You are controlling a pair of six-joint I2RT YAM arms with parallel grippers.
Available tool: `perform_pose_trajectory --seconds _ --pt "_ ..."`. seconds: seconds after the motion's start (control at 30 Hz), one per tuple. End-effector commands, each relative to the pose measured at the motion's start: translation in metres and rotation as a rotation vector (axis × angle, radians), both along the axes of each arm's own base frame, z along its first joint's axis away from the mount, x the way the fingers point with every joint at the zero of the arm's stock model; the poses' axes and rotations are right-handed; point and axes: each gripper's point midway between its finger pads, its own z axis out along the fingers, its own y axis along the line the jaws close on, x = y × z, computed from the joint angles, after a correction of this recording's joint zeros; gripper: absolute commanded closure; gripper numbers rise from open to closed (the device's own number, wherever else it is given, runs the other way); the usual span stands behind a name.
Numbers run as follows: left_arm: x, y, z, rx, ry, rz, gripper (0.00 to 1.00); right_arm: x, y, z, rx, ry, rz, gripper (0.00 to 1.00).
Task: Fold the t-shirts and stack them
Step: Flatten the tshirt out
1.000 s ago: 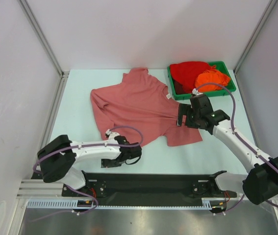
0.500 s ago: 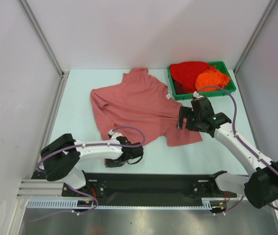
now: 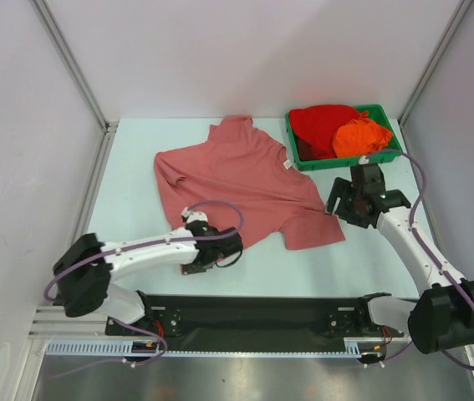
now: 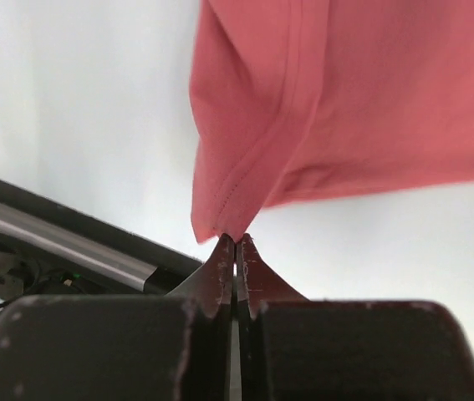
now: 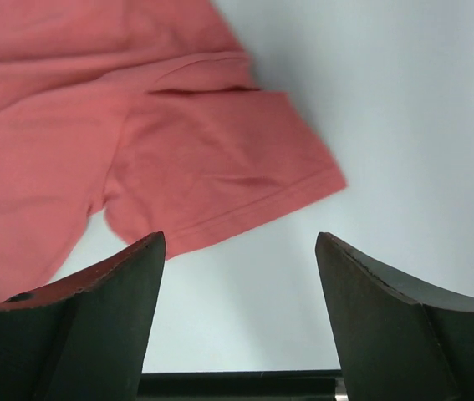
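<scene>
Left claw point(image 4: 236, 241) pinches a hem corner of the salmon t-shirt point(image 4: 345, 100), hidden from above; right claw point(image 5: 238, 241) gapes.

the salmon t-shirt point(image 3: 237, 180) is plain, as are the red t-shirt point(image 3: 324, 121) and orange t-shirt point(image 3: 360, 138); the tray point(image 3: 316, 164) is green.

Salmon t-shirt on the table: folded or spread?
Spread: salmon t-shirt lies open on the table, sleeves out, a corner pinched by left end effector.
</scene>
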Motion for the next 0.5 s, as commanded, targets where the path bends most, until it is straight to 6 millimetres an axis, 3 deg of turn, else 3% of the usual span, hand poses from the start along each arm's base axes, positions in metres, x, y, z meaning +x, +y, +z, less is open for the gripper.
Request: perform_pose_trajectory --seconds 0.0,0.17,0.27,0.47 --pt "0.028 0.015 0.041 -0.065 -0.115 0.043 1.00 -0.009 -0.022 -0.006 0.028 0.065 -0.121 0.21" --pt "0.055 0.021 0.059 -0.286 -0.225 0.082 1.00 -0.026 -0.044 -0.035 0.056 0.139 -0.252 0.29" --pt "0.071 0.021 0.074 -0.370 -0.313 0.067 1.00 -0.027 -0.042 -0.047 0.105 0.140 -0.275 0.31" --pt "0.082 0.017 0.068 -0.385 -0.318 0.004 1.00 -0.035 -0.047 -0.076 0.107 0.149 -0.339 0.46"
